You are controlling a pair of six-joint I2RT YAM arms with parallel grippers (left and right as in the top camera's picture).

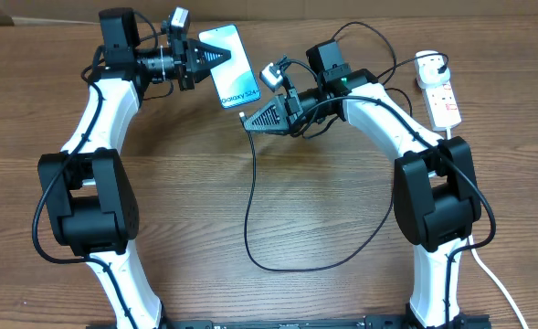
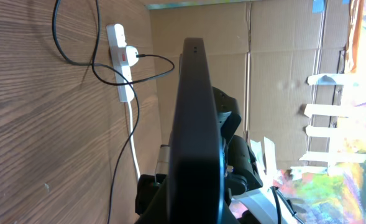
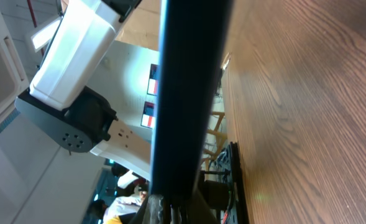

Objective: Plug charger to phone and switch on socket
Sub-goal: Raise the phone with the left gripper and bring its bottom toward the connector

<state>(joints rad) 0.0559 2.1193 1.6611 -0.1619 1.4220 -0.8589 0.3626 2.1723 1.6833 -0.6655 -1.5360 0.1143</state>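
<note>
My left gripper (image 1: 202, 55) is shut on the left long edge of the phone (image 1: 229, 66) and holds it above the table, blue screen up, "Galaxy" text toward the near edge. In the left wrist view the phone (image 2: 195, 118) shows edge-on as a dark bar. My right gripper (image 1: 253, 119) is shut on the charger's connector tip (image 1: 243, 116), right at the phone's near short edge. In the right wrist view the phone (image 3: 189, 93) stands edge-on above my fingers (image 3: 170, 210). The black charger cable (image 1: 250, 219) loops over the table to its white plug (image 1: 430, 64) in the socket (image 1: 444, 102).
The socket (image 2: 120, 68) lies at the far right of the table, and its thick white cord (image 1: 492, 283) runs along the right arm's base toward the front. Cardboard walls (image 2: 276, 56) stand behind the table. The left arm (image 3: 77, 50) fills the upper left of the right wrist view.
</note>
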